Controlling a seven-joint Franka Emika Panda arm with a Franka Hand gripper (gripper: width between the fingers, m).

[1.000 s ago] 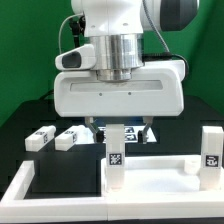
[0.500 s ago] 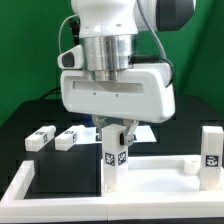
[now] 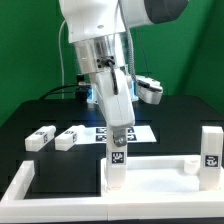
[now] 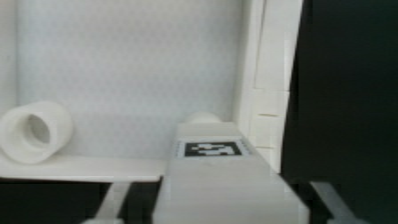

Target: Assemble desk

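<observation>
The desk's white rimmed tabletop lies flat at the front. A short white leg with a black-and-white tag stands upright on it near the front rim. My gripper comes down on the leg's top and is shut on it, wrist turned. In the wrist view the leg fills the space between my gripper's dark fingers. A round socket shows on the tabletop. A second leg stands at the exterior view's right corner. Two legs lie on the black table.
The marker board lies flat behind the held leg. A green backdrop closes off the back. The tabletop's raised rim runs beside the leg, with black table past it.
The jaws have closed on the standing leg. The hand has since turned about its upright axis, so its broad face no longer faces the exterior camera.
</observation>
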